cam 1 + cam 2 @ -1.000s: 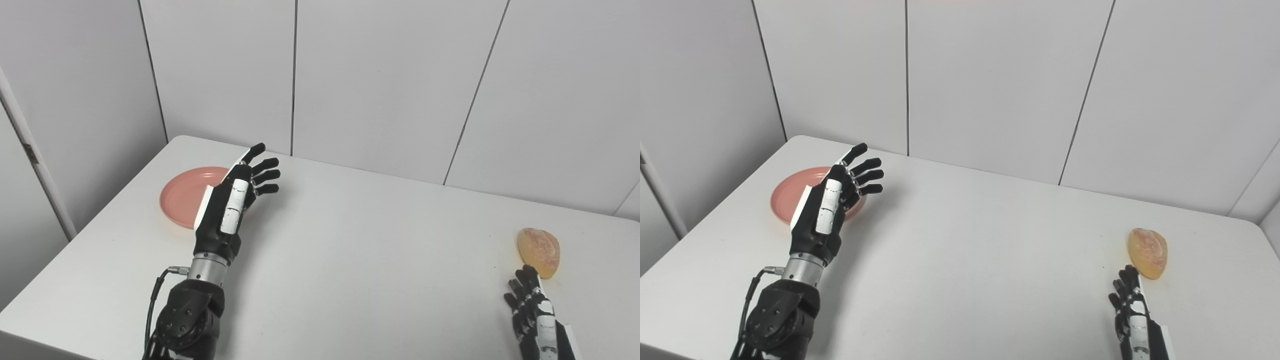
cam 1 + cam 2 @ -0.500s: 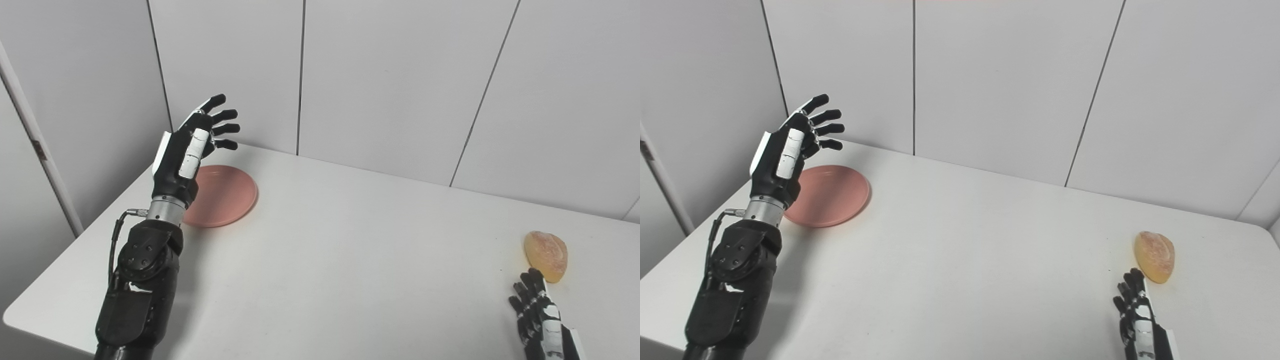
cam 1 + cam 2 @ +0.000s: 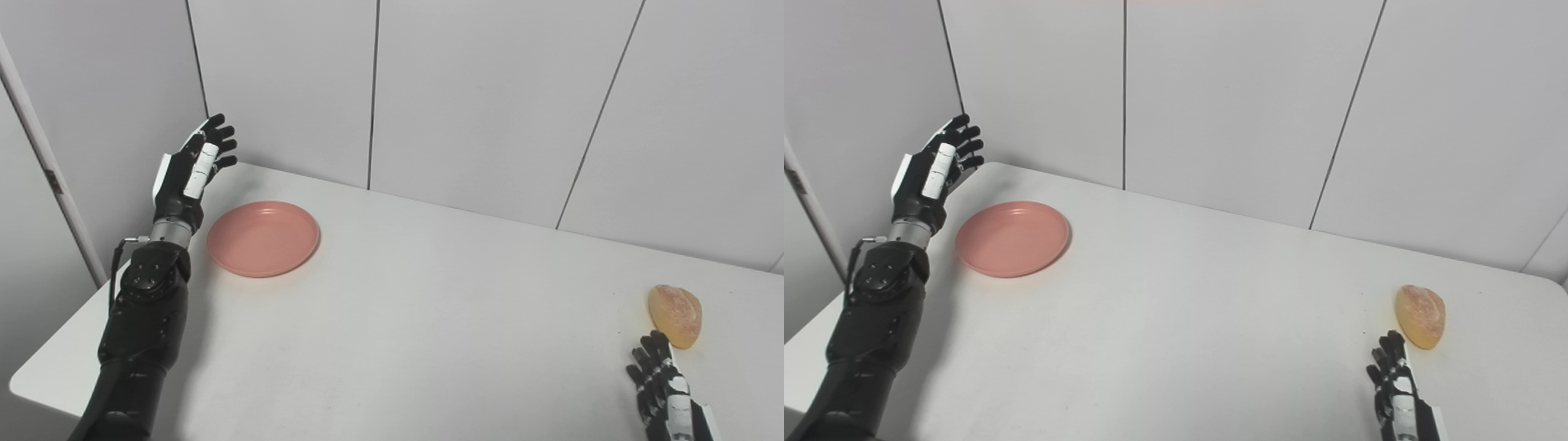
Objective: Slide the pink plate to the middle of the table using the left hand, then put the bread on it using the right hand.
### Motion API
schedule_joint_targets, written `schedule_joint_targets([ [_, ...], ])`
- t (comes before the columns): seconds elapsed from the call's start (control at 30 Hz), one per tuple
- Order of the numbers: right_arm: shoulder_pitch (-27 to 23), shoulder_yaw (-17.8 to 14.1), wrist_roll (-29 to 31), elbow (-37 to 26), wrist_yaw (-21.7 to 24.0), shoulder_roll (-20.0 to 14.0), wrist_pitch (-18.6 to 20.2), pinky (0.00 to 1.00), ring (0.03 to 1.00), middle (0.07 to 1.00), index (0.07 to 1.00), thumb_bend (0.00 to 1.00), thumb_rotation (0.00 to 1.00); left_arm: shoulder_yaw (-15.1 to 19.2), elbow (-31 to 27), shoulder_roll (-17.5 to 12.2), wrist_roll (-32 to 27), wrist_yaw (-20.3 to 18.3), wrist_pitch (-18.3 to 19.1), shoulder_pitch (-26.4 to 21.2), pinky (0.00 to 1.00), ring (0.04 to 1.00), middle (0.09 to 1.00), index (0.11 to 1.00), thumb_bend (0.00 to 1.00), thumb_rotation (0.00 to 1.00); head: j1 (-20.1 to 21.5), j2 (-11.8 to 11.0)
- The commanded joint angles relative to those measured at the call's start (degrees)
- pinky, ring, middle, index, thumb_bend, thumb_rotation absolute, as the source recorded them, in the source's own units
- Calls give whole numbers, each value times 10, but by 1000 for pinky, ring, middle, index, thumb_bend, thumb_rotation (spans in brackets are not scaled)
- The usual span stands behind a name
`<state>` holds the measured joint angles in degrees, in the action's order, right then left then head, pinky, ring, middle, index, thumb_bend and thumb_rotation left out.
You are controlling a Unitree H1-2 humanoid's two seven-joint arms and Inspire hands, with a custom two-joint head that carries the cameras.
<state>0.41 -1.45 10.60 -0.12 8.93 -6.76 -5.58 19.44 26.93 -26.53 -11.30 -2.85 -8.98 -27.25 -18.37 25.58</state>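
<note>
Since a second ago the left hand [image 3: 190,168] has swung from over the pink plate [image 3: 263,239] to its far left, raised, fingers spread, empty. Plate sits far-left on the table [image 3: 398,318]: stiff, light, likely slides easily; push its left rim. Soft bread [image 3: 675,313] lies near right, beside the open right hand [image 3: 664,386].

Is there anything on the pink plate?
No. The pink plate is bare on top, and the bread lies far off. What is under the plate is hidden.
</note>
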Motion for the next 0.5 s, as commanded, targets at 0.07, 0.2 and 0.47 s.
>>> schedule_joint_targets([
  [0.07,21,-6,-3,36,4,-11,1,1000,1000,1000,995,808,989,-1,71,-42,2,-14,-63,-56,765,841,859,871,931,829,1,4],
  [0.2,23,-6,-4,32,3,-10,3,1000,996,1000,994,816,987,3,138,-54,-12,-22,-79,-80,786,850,863,875,951,799,4,7],
  [0.47,28,-4,-9,21,0,-10,10,1000,987,1000,987,811,989,9,241,-64,-18,-15,-97,-114,805,852,871,863,954,776,9,13],
])
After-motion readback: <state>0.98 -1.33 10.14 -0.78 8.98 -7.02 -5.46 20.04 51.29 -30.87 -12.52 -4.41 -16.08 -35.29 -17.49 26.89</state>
